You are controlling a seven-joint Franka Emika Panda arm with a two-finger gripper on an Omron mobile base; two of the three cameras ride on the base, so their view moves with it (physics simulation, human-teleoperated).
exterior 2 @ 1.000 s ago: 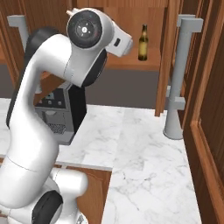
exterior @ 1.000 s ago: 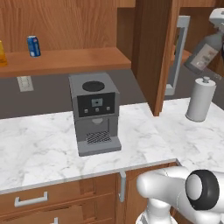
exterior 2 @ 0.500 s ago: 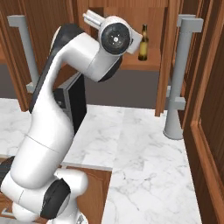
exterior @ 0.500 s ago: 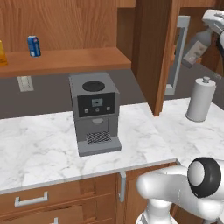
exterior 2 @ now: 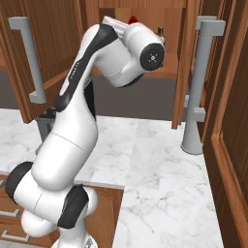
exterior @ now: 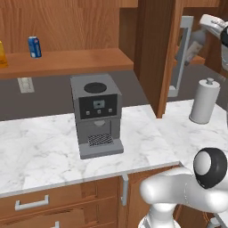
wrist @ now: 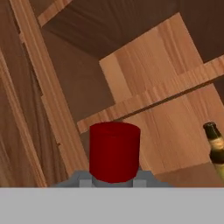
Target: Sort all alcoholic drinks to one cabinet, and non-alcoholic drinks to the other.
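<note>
Now my gripper [wrist: 113,186] is clamped on the grey bottle [exterior: 190,46], its red cap [wrist: 114,151] foremost, near the beer bottle [wrist: 216,148]. Probably rigid, smooth and breakable glass; best held around the squat body.

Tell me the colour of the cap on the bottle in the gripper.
Red. The cap of the grey bottle shows best in the hand view.
</note>
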